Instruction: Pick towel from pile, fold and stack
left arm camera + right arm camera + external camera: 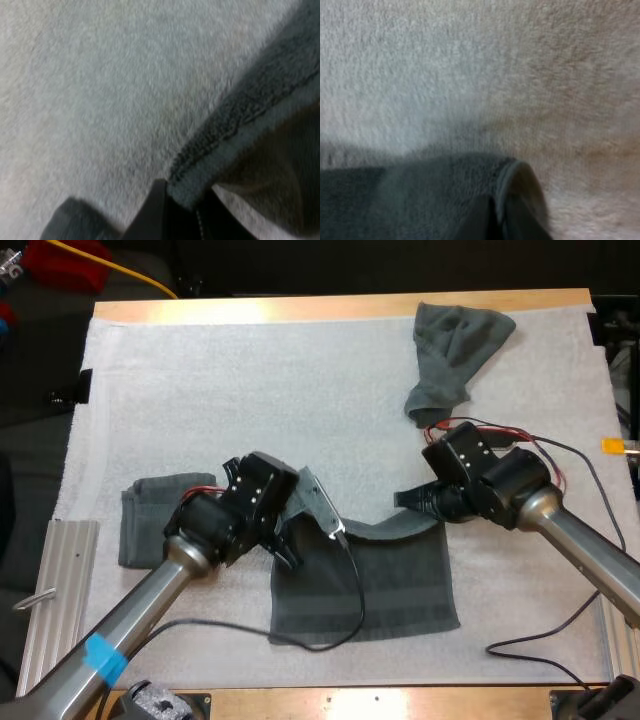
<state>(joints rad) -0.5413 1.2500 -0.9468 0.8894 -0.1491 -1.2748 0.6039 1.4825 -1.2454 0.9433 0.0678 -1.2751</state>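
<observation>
Left gripper (184, 199): both fingers pressed onto the hem of the spread towel (375, 585) at its far-left corner. Right gripper (499, 212): fingers likewise pinched on that towel at its far-right corner; the far edge is held up and sags between the two grippers, while the near part lies flat on the white mat (250, 390). Folded towel (150, 515) lies left of the spread towel, crumpled towel (452, 350) well beyond its far-right corner at the mat's far edge, metal rail (60, 590) farther left, on the mat's left edge.
</observation>
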